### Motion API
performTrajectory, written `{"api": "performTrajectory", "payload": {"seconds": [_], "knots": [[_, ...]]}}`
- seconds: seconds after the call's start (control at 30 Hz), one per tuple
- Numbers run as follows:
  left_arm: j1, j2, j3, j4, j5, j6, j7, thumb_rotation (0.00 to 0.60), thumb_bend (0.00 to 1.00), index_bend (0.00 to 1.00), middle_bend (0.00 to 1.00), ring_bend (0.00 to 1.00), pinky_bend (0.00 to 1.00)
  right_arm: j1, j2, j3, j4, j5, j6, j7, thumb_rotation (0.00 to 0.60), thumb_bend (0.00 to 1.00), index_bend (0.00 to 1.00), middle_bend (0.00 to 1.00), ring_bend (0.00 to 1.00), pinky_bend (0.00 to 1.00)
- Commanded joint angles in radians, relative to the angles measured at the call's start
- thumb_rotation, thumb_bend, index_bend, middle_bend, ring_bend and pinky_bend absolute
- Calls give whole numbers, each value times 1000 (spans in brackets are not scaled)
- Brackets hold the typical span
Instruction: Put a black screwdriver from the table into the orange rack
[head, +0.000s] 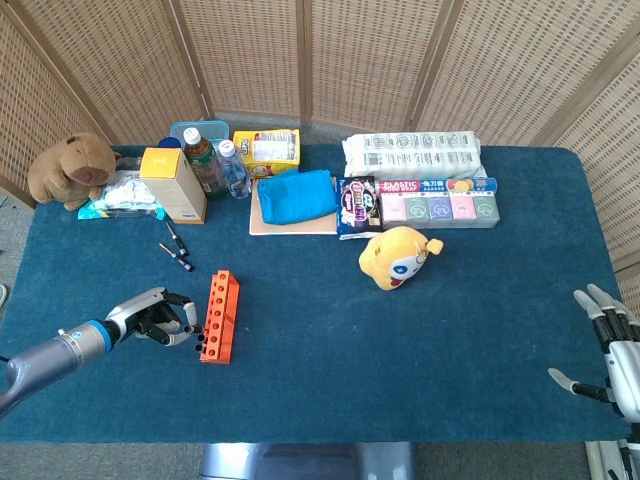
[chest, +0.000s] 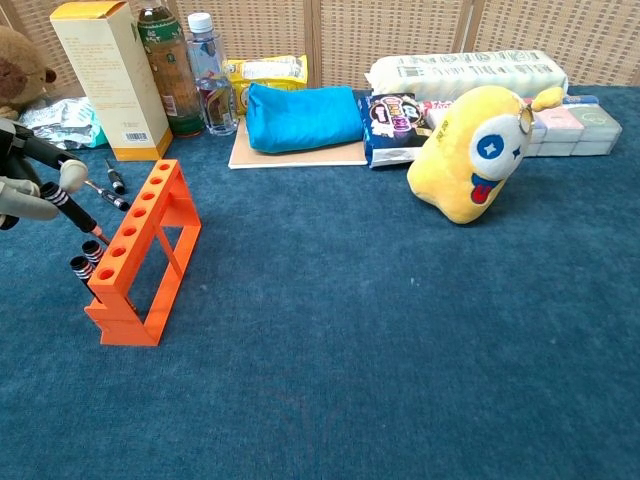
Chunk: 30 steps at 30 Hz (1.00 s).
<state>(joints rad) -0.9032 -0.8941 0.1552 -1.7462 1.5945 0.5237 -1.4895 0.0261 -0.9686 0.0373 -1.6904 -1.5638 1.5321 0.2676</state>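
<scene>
The orange rack (head: 218, 316) (chest: 146, 248) stands at the front left of the blue table, its row of holes facing up. My left hand (head: 155, 318) (chest: 28, 185) is just left of it and pinches a black screwdriver (chest: 72, 208), held tilted with its tip close to the rack's top edge. Two black striped handles (chest: 86, 258) show low against the rack's left side. Two more black screwdrivers (head: 176, 248) (chest: 110, 185) lie on the table behind the rack. My right hand (head: 606, 348) hangs at the table's front right edge, fingers spread, holding nothing.
Along the back stand a yellow box (head: 173, 185), bottles (head: 215, 165), a blue pouch (head: 296, 196), snack packs (head: 420, 200) and a brown plush (head: 72, 170). A yellow plush toy (head: 397, 256) (chest: 475, 150) sits mid-table.
</scene>
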Motion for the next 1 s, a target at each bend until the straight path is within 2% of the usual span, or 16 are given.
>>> {"api": "performTrajectory", "payload": {"seconds": [0.03,0.77,0.83,1.0], "knots": [[0,-5,-2,4,-5,-3,2,600,378,576,1000,1000,1000,0,0,0,0,0,-1,1,600,127,37,24,0,0],[1,-14,-12,4,-24,-26,34,600,379,570,1000,1000,1000,0,3,1,-1,0,0,7,600,127,37,25,0,0],[3,-14,-13,6,-25,-25,44,600,379,510,1000,1000,1000,0,4,0,-1,-1,1,8,600,127,37,24,0,0],[8,-14,-17,5,-30,-20,68,600,379,242,1000,1000,1000,0,5,0,-2,-2,1,10,600,127,37,26,0,0]]}}
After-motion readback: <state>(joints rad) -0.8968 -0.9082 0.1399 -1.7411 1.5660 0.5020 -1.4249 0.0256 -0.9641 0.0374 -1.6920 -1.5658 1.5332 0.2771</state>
